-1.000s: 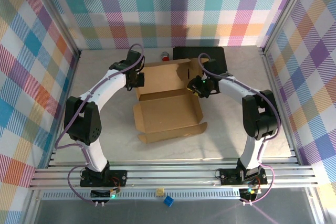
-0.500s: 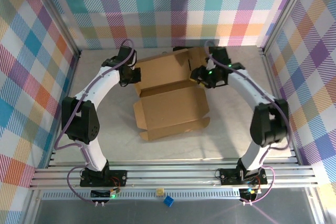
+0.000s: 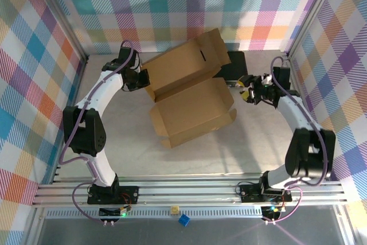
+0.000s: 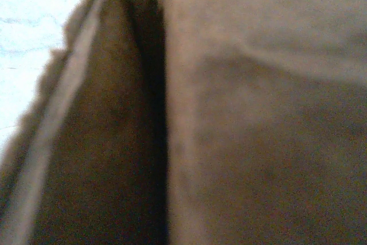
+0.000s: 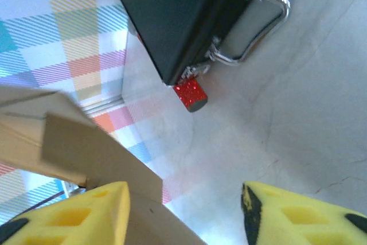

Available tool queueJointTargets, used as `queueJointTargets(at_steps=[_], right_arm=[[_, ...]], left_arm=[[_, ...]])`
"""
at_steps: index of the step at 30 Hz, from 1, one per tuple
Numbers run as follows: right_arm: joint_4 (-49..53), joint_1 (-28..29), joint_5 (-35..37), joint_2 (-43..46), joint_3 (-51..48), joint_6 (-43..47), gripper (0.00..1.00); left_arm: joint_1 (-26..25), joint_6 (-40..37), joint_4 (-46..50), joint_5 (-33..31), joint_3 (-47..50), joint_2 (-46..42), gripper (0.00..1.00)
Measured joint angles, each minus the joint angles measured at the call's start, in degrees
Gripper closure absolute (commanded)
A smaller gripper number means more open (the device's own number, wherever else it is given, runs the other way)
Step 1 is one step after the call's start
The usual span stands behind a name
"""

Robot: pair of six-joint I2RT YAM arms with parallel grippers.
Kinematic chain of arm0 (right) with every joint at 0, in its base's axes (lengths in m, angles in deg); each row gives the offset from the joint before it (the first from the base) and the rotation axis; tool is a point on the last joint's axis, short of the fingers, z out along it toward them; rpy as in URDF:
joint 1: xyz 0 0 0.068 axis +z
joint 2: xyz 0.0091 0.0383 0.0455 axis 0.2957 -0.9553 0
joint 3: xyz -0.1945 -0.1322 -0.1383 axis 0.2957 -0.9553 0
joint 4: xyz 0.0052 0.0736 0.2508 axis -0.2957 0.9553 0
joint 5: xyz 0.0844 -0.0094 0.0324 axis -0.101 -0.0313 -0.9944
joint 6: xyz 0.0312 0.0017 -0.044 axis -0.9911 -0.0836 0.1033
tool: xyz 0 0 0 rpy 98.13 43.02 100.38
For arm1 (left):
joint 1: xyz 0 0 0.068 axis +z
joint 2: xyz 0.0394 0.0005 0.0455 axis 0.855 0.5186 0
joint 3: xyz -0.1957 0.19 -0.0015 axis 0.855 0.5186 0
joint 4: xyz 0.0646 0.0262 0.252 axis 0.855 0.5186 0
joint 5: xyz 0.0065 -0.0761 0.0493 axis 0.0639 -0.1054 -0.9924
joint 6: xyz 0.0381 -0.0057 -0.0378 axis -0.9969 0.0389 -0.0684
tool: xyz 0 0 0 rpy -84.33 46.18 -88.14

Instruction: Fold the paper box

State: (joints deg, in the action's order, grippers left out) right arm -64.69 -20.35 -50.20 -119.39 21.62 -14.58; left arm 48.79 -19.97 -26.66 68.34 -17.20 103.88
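The paper box [image 3: 192, 110], plain brown cardboard, lies open in mid-table, turned askew, with its lid [image 3: 183, 64] raised toward the back wall. My left gripper [image 3: 140, 78] sits at the box's left edge near the hinge. Its wrist view is blurred brown cardboard [image 4: 258, 113] pressed close, and its fingers are hidden there. My right gripper [image 3: 242, 91] hangs to the right of the box, apart from it. In the right wrist view that gripper [image 5: 183, 216] stands open, with nothing between its yellow pads [image 5: 97, 210]. A cardboard flap [image 5: 86, 147] of the box lies beside the left pad.
A black hard case [image 5: 172, 15] with a metal handle lies at the back, partly behind the raised lid [image 3: 234, 61]. A small red glittery cylinder [image 5: 190, 94] rests by its corner. Checked walls close the table on three sides.
My right gripper has opened, let go of the box and pulled back to the right. The lid has swung up and the box has turned; my left gripper has moved only a little.
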Motion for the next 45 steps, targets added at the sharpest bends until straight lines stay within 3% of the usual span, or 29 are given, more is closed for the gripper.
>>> queueJointTargets(at_steps=[9,20,31,38,45], right_arm=[[-17.86,2.99,-6.19,-8.70,2.62,-15.15,0.37],[-26.56,8.13,-7.65,-11.26,7.21,-23.04,0.39],[-26.95,10.86,-7.85,-13.03,8.22,-24.04,0.47],[-25.14,11.54,-7.76,-13.42,10.36,-22.86,0.58],[-16.52,11.85,-7.41,-13.75,14.27,-17.16,0.74]], left_arm=[[0.00,1.57,-0.90,2.19,0.00,0.00,1.00],[0.00,2.38,-2.60,2.56,0.00,0.00,1.00],[0.00,2.62,-2.64,2.54,0.00,0.00,1.00],[0.02,3.43,-2.67,2.54,0.00,0.26,1.00],[0.00,3.65,-2.62,2.54,-0.24,1.20,1.00]])
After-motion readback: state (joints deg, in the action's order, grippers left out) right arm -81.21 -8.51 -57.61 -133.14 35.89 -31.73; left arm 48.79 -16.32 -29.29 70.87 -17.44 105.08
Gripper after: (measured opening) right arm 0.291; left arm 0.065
